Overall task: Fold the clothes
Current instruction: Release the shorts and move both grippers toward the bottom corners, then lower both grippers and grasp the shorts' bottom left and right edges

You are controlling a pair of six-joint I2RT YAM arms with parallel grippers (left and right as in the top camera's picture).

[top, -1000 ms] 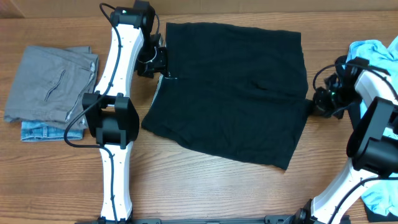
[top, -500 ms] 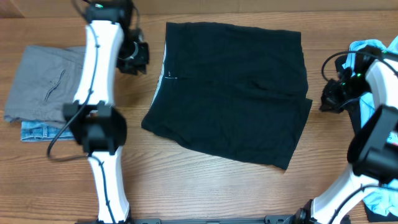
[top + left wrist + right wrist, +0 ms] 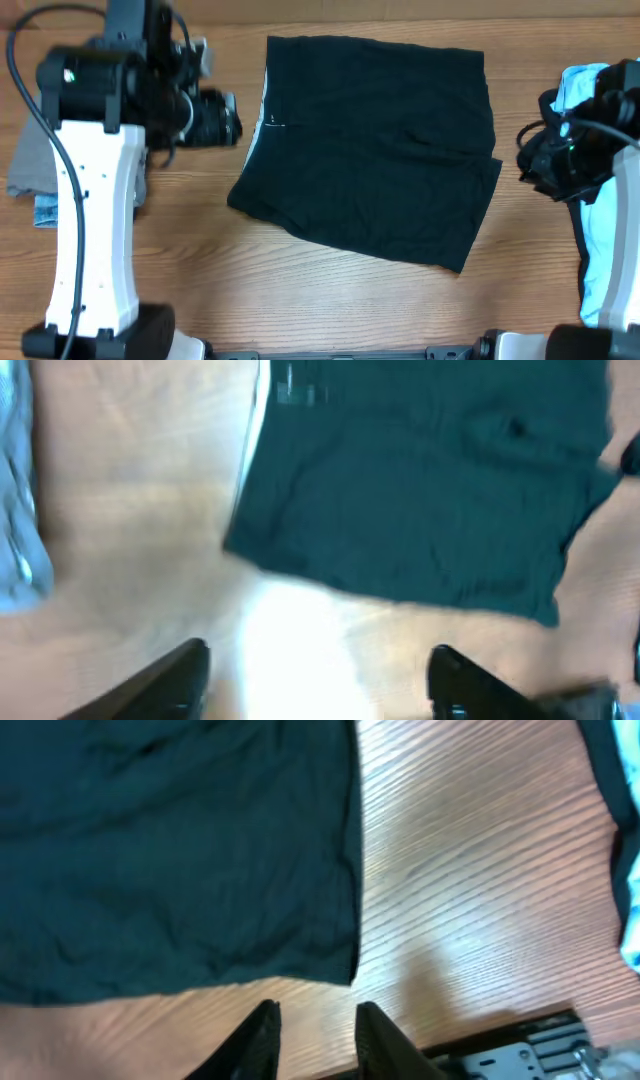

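Overhead: black trousers (image 3: 370,150) lie mid-desk (image 3: 330,300), seemingly part-folded. My left claw (image 3: 320,652) and right claw (image 3: 316,1007) hang open and empty. Grey piece (image 3: 25,165) and denim (image 3: 42,212) are stacked at the left edge; the light blue T-shirt (image 3: 598,250) waits at the right edge.

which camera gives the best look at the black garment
Overhead: the black garment lies spread on the table, its whole outline in frame and sharp. The left wrist view shows most of it, but blurred. The right wrist view shows a large lower part, with two edges.
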